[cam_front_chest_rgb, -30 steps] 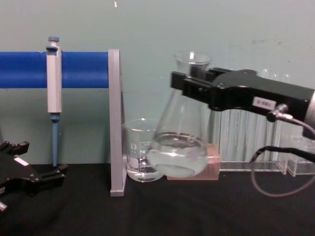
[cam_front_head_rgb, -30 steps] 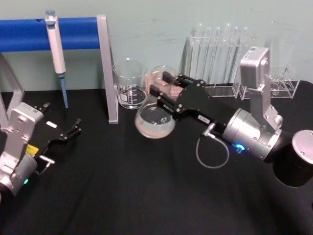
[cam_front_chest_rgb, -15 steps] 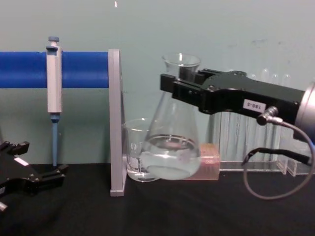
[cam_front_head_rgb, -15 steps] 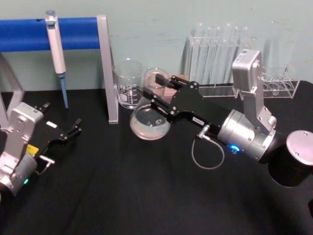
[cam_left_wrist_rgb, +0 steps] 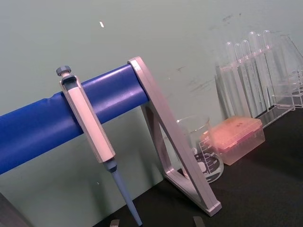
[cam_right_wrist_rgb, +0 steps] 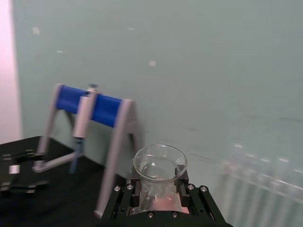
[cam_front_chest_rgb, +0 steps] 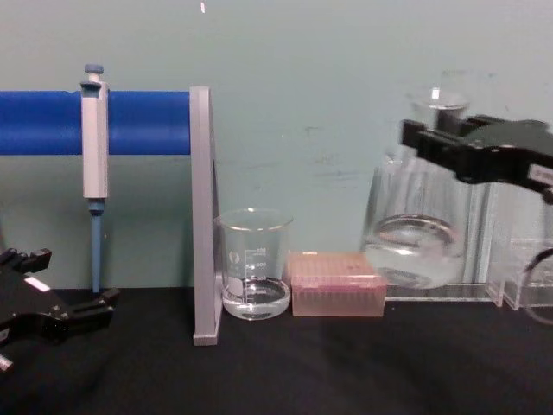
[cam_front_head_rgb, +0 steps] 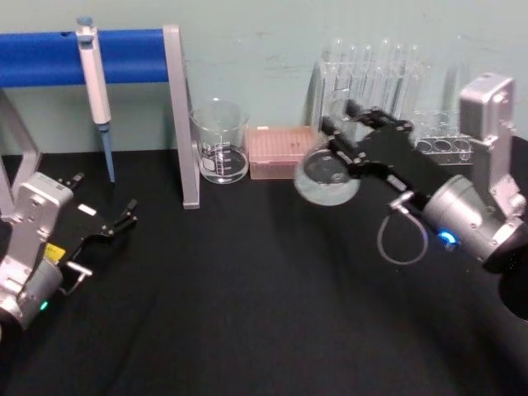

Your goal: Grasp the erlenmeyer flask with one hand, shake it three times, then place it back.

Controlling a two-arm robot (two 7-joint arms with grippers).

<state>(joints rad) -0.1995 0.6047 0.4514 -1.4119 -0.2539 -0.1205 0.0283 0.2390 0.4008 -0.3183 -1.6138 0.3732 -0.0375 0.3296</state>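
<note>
The erlenmeyer flask (cam_front_head_rgb: 327, 177) is clear glass with a little liquid in its wide base. It hangs above the black table, in front of the test tube rack (cam_front_head_rgb: 371, 78). My right gripper (cam_front_head_rgb: 341, 136) is shut on its neck, reaching in from the right. The chest view shows the flask (cam_front_chest_rgb: 415, 238) held near upright, with the black right gripper (cam_front_chest_rgb: 436, 145) clamped just under the rim. In the right wrist view the flask's rim (cam_right_wrist_rgb: 160, 163) sits between the right gripper's (cam_right_wrist_rgb: 159, 195) jaws. My left gripper (cam_front_head_rgb: 111, 221) rests open at the table's left, holding nothing.
A glass beaker (cam_front_head_rgb: 219, 140) and a pink tip box (cam_front_head_rgb: 280, 152) stand at the back centre. A pipette (cam_front_head_rgb: 95, 78) hangs on a blue bar with a grey frame (cam_front_head_rgb: 180, 115). More clear racks (cam_front_head_rgb: 445, 140) stand at the back right.
My right gripper has swung the flask to the right, from in front of the beaker and pink box to in front of the test tube rack. The left arm has not moved.
</note>
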